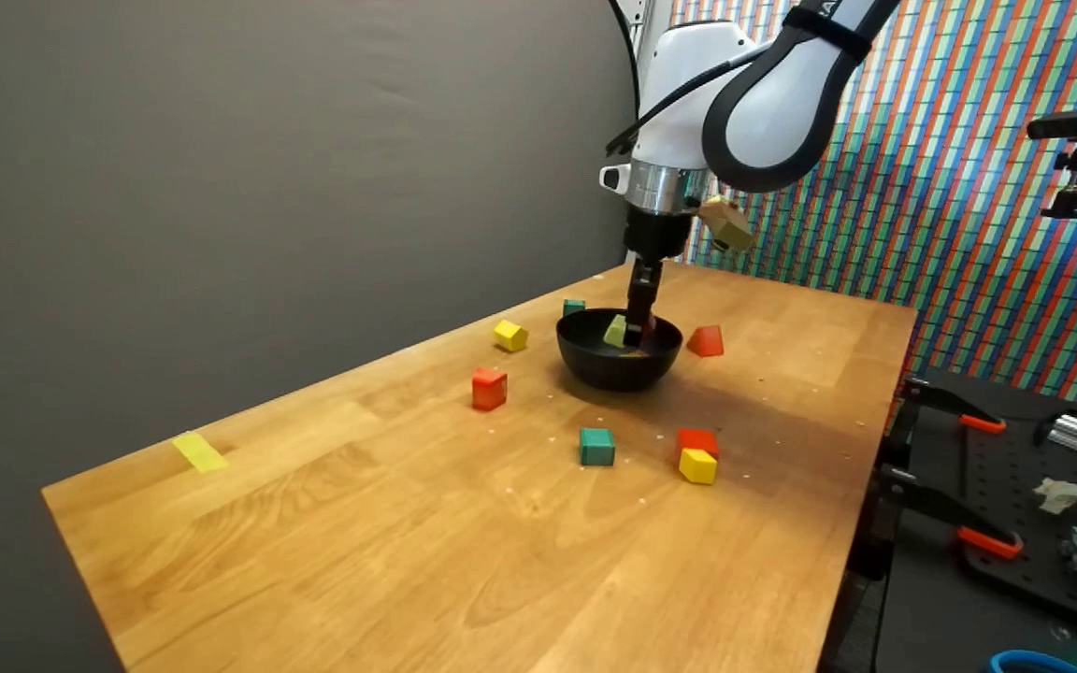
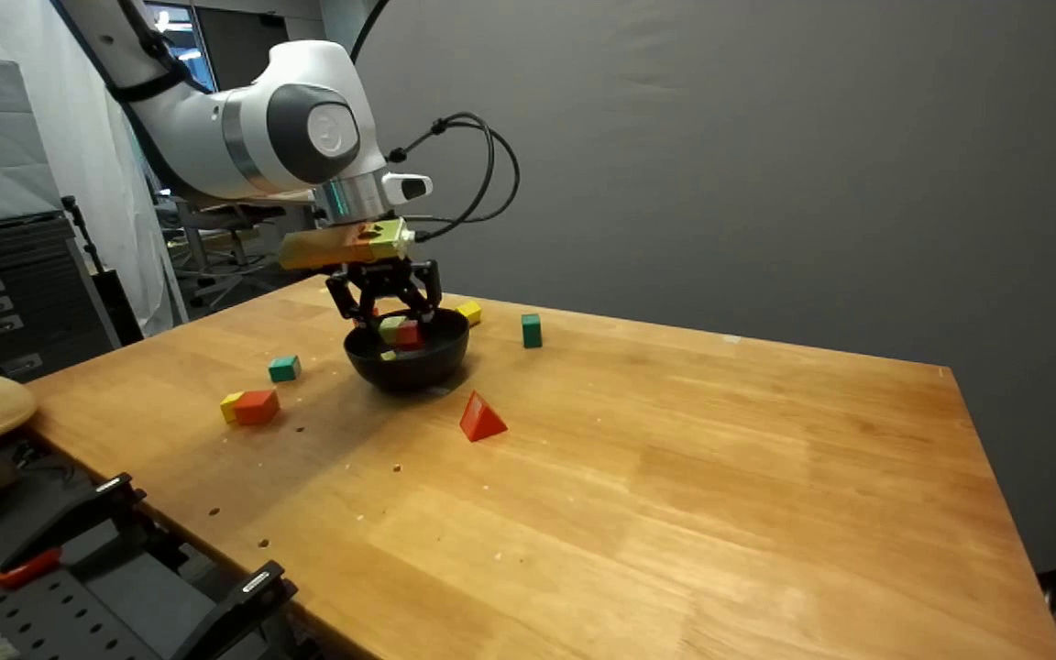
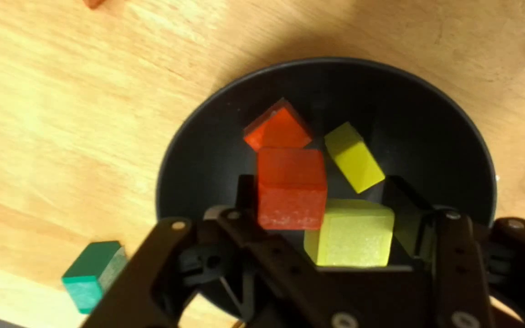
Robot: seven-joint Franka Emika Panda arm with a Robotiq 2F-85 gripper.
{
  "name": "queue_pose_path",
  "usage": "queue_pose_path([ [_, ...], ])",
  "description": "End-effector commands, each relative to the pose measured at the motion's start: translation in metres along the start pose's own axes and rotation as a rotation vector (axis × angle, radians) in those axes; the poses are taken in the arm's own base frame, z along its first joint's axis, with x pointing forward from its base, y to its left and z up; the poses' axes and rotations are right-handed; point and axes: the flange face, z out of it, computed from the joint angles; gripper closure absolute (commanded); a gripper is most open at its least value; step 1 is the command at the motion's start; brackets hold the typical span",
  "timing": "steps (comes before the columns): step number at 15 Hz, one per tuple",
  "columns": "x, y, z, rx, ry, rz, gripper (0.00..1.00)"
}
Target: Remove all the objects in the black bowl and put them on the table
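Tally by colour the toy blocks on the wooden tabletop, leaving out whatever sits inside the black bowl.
Red or orange-red blocks: 3
Yellow blocks: 2
Green blocks: 2
Total outside the black bowl: 7

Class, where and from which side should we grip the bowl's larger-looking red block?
Probably pinch the red block by its left and right sides in the wrist view, from above: those edges look parallel, and the black bowl surrounds it. The pale yellow block crowds its lower right.
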Motion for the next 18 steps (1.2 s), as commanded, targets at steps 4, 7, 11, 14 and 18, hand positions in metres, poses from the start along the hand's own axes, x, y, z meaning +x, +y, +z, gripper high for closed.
queue_pose_path([
  [4, -0.034, 0.080, -0.060, -0.068, 0.132, 0.238, 0.55],
  [7, -0.055, 0.133, -0.053, -0.128, 0.100, 0.326, 0.55],
  [11, -0.068, 0.174, -0.030, -0.196, 0.036, 0.396, 0.55],
  [14, -0.070, 0.183, -0.008, -0.184, 0.018, 0.458, 0.55],
  [18, -0.065, 0.178, 0.019, -0.138, -0.004, 0.492, 0.16],
])
